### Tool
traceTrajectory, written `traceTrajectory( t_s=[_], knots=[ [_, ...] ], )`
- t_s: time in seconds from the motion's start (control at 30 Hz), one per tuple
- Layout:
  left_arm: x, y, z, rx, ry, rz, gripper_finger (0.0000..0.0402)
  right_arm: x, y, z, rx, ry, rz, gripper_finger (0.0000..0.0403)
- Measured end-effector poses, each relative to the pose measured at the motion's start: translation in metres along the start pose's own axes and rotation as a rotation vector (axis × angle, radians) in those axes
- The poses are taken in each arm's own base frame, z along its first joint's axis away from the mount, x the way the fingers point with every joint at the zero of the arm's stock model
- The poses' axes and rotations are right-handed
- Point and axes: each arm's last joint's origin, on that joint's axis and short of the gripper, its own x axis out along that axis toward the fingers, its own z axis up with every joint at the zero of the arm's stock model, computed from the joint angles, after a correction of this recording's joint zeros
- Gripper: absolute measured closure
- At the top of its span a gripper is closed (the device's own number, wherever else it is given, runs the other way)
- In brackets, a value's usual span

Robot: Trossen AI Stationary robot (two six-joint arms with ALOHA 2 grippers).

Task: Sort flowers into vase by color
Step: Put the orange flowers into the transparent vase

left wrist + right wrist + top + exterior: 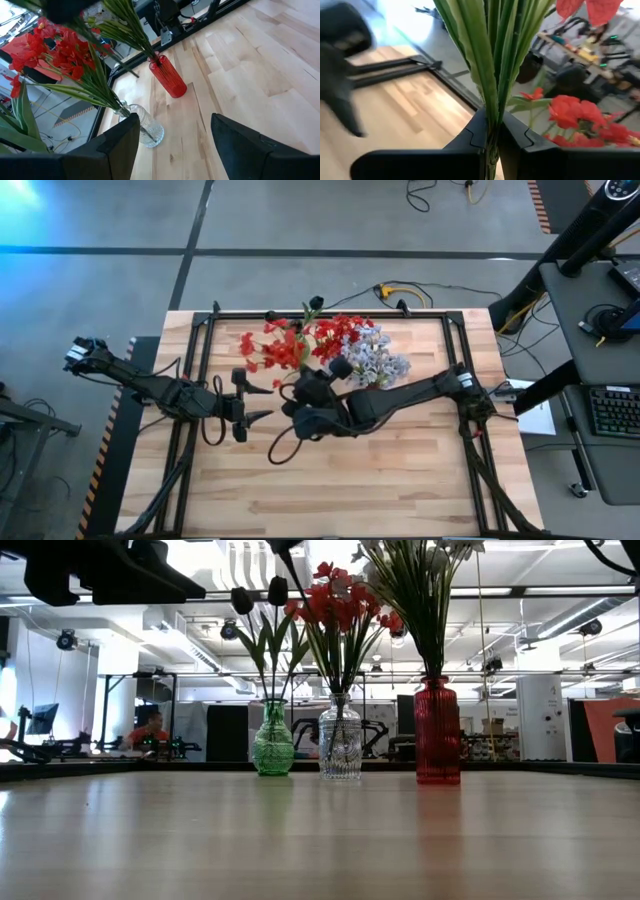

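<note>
Now green flower stems (490, 65) clamped betw. right end effector (492, 137) fingers, above table.

The high view looks straight down on the whole table (330, 480). The low view sits at table-top height, near the front edge, facing level across to three vases at the far side. Each wrist view looks forward past its own fingers, close in. The left wrist and low views share the red vase (167, 77).
</note>
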Motion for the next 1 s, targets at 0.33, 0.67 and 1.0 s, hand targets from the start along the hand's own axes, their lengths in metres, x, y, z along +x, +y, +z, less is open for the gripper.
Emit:
traceTrajectory(
  t_s=[0.33,0.67,1.0],
  knots=[
    [0.0,0.0,0.0,0.0,0.0,0.0,0.0174,0.019,0.007,-0.014,0.004,-0.022,-0.067,0.0388],
    [0.0,0.0,0.0,0.002,0.003,-0.001,0.0174,0.036,-0.005,0.008,-0.082,-0.051,0.21,0.0388],
    [0.0,-0.001,-0.001,0.008,0.012,-0.004,0.0174,0.019,-0.047,0.018,-0.034,-0.155,0.436,0.0388]
  ],
)
